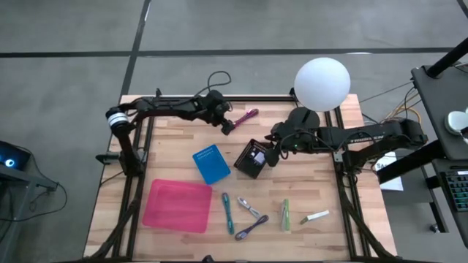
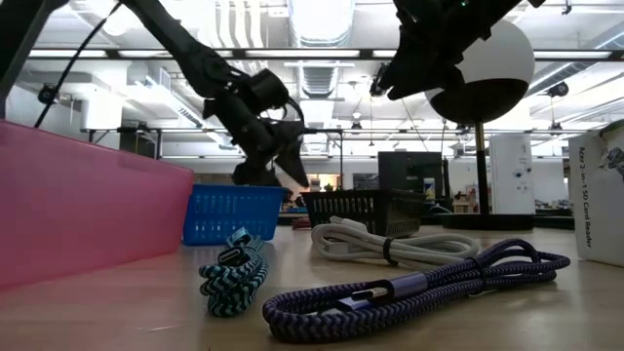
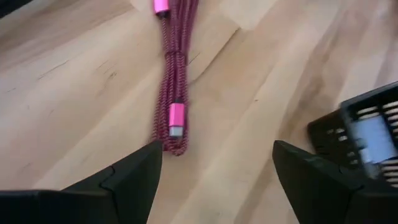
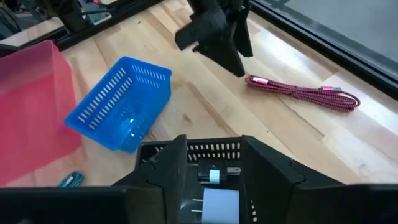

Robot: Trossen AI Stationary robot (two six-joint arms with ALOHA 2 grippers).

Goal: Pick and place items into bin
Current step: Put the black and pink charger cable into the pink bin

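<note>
A magenta braided cable (image 1: pixel 246 115) lies coiled on the wooden table near its far edge. My left gripper (image 1: pixel 227 126) hovers open just beside it; in the left wrist view (image 3: pixel 217 149) the cable's plug end (image 3: pixel 176 121) lies ahead of the fingertips, untouched. My right gripper (image 1: pixel 276 150) stands open over the black basket (image 1: pixel 248 164), and its fingers frame the basket's wall (image 4: pixel 205 149) and a white charger (image 4: pixel 214 202) lying inside. Near the table's front lie a teal cable (image 1: pixel 228 210), a grey-white cable (image 1: pixel 248 207), a purple cable (image 1: pixel 248 231), a green item (image 1: pixel 285 214) and a white item (image 1: pixel 316 217).
A blue basket (image 1: pixel 210 164) sits left of the black one, and a pink tray (image 1: pixel 178 206) lies toward the near left corner. A white globe lamp (image 1: pixel 322 84) stands at the far right edge. Bare wood shows between the baskets and the front row of cables.
</note>
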